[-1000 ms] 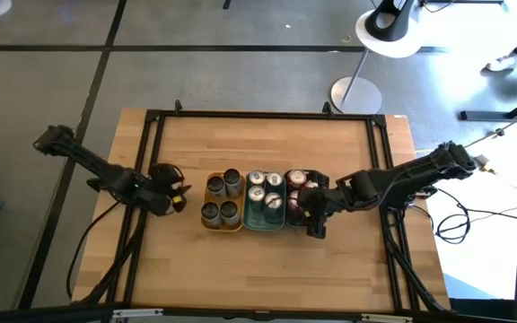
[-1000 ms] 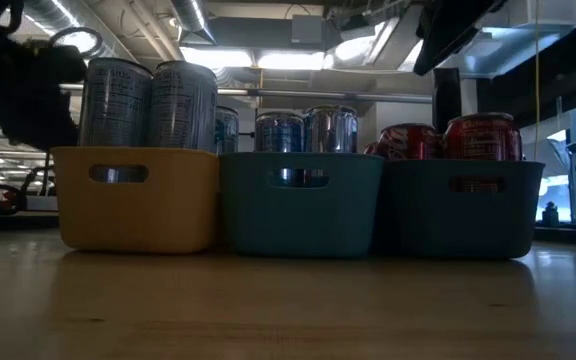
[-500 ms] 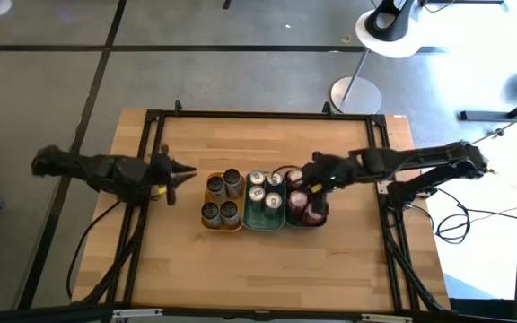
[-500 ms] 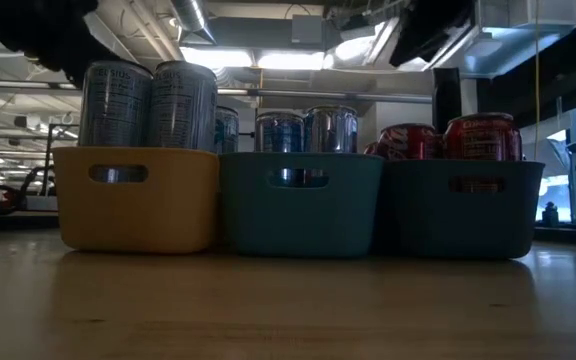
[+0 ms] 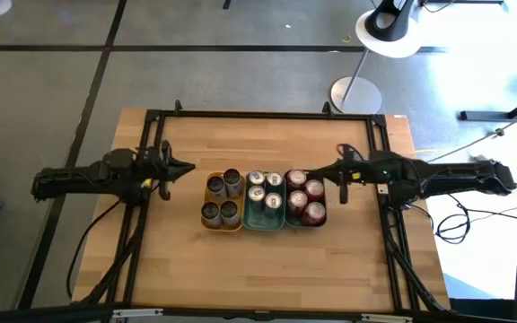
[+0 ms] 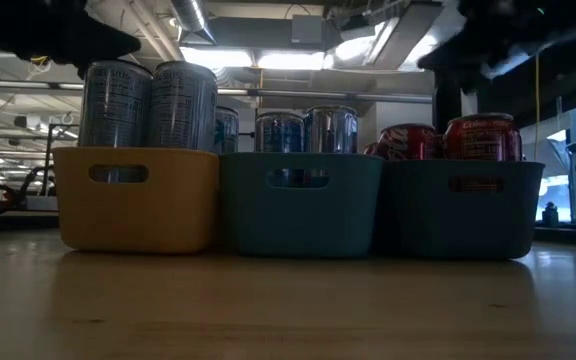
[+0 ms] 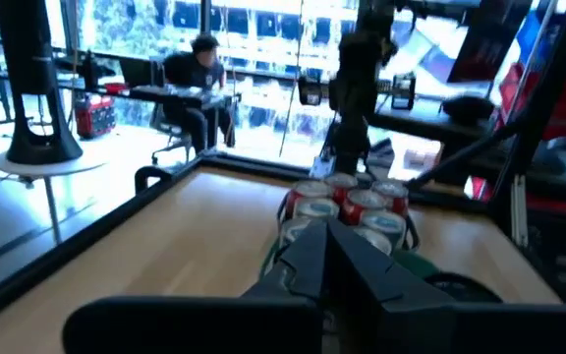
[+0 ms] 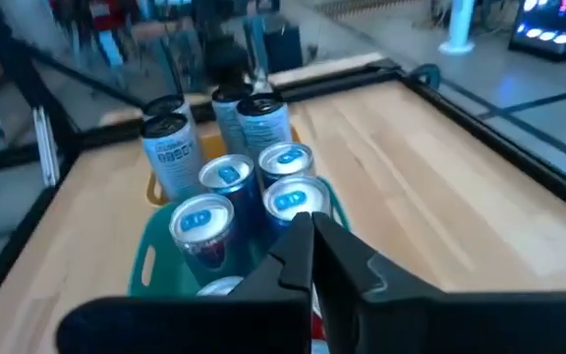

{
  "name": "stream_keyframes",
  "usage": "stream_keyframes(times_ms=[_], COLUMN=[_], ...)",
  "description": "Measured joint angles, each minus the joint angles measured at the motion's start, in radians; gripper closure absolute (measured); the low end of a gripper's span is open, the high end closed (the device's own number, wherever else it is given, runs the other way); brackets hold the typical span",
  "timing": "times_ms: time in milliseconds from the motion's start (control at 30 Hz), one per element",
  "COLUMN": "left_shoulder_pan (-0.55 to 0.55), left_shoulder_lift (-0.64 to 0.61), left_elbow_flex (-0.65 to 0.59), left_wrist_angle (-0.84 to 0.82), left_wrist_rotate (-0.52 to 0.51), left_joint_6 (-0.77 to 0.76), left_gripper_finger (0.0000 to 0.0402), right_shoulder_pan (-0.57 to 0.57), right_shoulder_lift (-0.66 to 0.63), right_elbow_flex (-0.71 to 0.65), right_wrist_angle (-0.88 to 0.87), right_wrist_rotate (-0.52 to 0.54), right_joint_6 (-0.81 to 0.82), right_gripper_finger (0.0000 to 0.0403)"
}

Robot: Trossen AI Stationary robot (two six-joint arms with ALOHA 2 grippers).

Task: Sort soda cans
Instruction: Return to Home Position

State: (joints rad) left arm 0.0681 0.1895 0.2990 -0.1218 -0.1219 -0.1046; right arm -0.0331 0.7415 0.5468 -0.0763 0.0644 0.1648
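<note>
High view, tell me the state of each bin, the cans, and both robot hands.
Yellow plastic bin: holds four upright dark grey cans.
Teal plastic bin: holds four upright blue-and-silver cans.
Dark blue plastic bin: holds four upright red cans.
Left hand: shut, empty, beside the yellow bin.
Right hand: shut, empty, raised near the dark blue bin.

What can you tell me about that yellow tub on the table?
The yellow tub looks like smooth plastic, a straight-walled open box with an oval handle slot in its side. It stands upright on the wooden table, leftmost of three tubs in a row, pressed against the teal tub. Four grey cans stand upright inside.
</note>
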Motion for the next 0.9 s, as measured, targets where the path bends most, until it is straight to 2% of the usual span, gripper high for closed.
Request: stream_keyframes(times_ms=[100, 333, 567, 733, 900], left_shoulder_pan=[0.0, -0.003, -0.002, -0.003, -0.002], left_shoulder_lift=[-0.04, -0.18, -0.187, -0.186, -0.187], left_elbow_flex=[-0.065, -0.144, -0.226, -0.285, -0.289], left_wrist_angle=[0.072, 0.079, 0.175, 0.171, 0.174], left_wrist_rotate=[0.0, 0.0, -0.005, -0.004, -0.008], left_joint_6=[-0.01, 0.0, -0.026, -0.049, -0.037], left_gripper_finger=[0.04, 0.04, 0.04, 0.0401, 0.0401], right_shoulder_pan=[0.0, 0.007, 0.034, 0.034, 0.033], right_shoulder_lift=[-0.117, -0.387, -0.62, -0.738, -0.731], right_elbow_flex=[-0.123, -0.284, -0.409, -0.494, -0.534], right_wrist_angle=[0.075, 0.111, 0.134, 0.135, 0.141], right_wrist_rotate=[0.015, 0.022, 0.044, 0.068, 0.075], right_joint_6=[0.056, 0.116, 0.092, 0.092, 0.092], right_gripper_finger=[0.04, 0.0389, 0.0387, 0.0386, 0.0386])
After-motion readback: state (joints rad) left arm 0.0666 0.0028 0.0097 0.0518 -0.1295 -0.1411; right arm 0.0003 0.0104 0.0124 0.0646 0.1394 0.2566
